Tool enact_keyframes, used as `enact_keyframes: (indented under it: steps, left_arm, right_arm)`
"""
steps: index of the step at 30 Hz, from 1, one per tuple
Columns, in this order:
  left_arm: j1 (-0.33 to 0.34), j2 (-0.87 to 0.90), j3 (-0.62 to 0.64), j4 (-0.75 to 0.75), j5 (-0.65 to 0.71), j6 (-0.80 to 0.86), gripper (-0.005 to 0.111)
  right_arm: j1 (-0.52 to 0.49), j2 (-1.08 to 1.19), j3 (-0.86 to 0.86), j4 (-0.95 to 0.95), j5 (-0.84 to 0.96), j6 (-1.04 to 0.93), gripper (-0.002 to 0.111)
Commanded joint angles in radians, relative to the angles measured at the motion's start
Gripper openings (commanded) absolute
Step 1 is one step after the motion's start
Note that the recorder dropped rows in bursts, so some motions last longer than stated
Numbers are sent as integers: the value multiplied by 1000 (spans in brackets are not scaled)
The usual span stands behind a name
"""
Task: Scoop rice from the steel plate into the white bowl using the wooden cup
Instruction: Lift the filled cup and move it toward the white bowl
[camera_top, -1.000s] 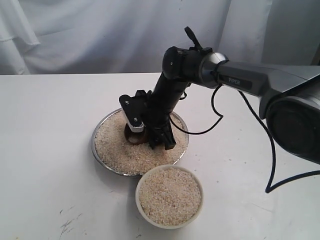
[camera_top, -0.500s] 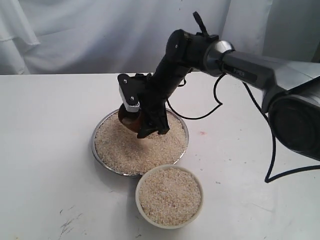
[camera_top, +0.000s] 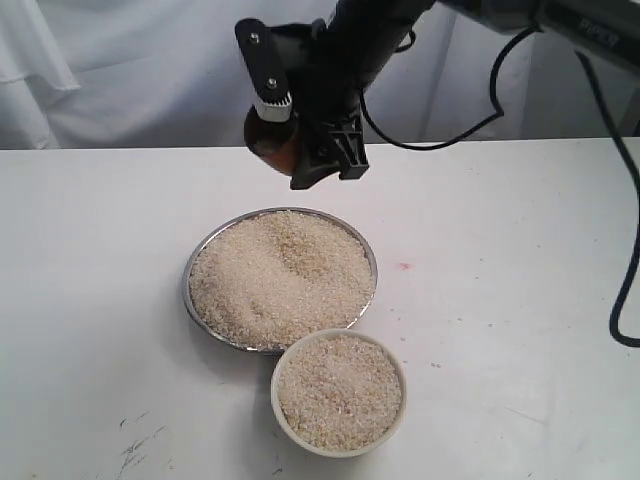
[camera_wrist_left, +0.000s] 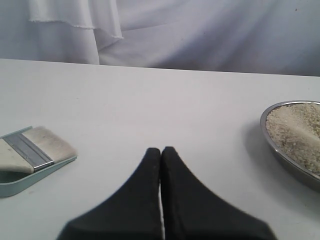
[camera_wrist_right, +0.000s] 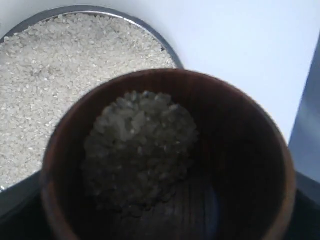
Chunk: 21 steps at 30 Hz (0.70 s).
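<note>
The right gripper (camera_top: 300, 140) has risen. Half a second ago it held the cup (camera_top: 268, 142) low over the rice (camera_top: 280, 275), and now we see it well above the far edge of the plate (camera_top: 187, 290). We judge the scoop done and the carry begun; the load has next to come toward us, over to the bowl (camera_top: 275, 392).

Nearest us stands that bowl, one only, already filled with rice almost to its rim. It sits just beside the plate's near rim, and we cannot tell whether the two touch. Behind it lies the one plate, heaped with grains right across.

Above and beyond hangs the one cup, clamped between the right fingers, which are spread only to its width. In the right wrist view we see a clump of rice lying to one side inside it, with dark wood bare beside it, so we count it a part load.

Of the two grippers, the left gripper (camera_wrist_left: 161, 156) sits high over the table (camera_wrist_left: 150, 100), its fingers pressed together on nothing, with one brush (camera_wrist_left: 37, 150) near it. Farthest back hangs a white cloth (camera_top: 120, 70)
</note>
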<state>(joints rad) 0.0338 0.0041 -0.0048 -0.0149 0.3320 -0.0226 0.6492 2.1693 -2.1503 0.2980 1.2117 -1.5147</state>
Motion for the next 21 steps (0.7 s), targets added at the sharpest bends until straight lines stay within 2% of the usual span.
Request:
enact_keyframes:
  steps: [1,6,12,21]
  left_arm:
    - [2,-4,5,-2,-13,-1,0]
    - [2,-4,5,-2,-13,-1,0]
    - [2,-4,5,-2,-13,-1,0]
    - [2,-4,5,-2,-13,-1,0]
  right_arm:
    - [21,-54,-10,0,9,35,0]
    - [32,-67,60,1,9,58,0]
    - [81,-151,327,-112,6,54,0]
    - [148,-416,826,-322,-415,57,0]
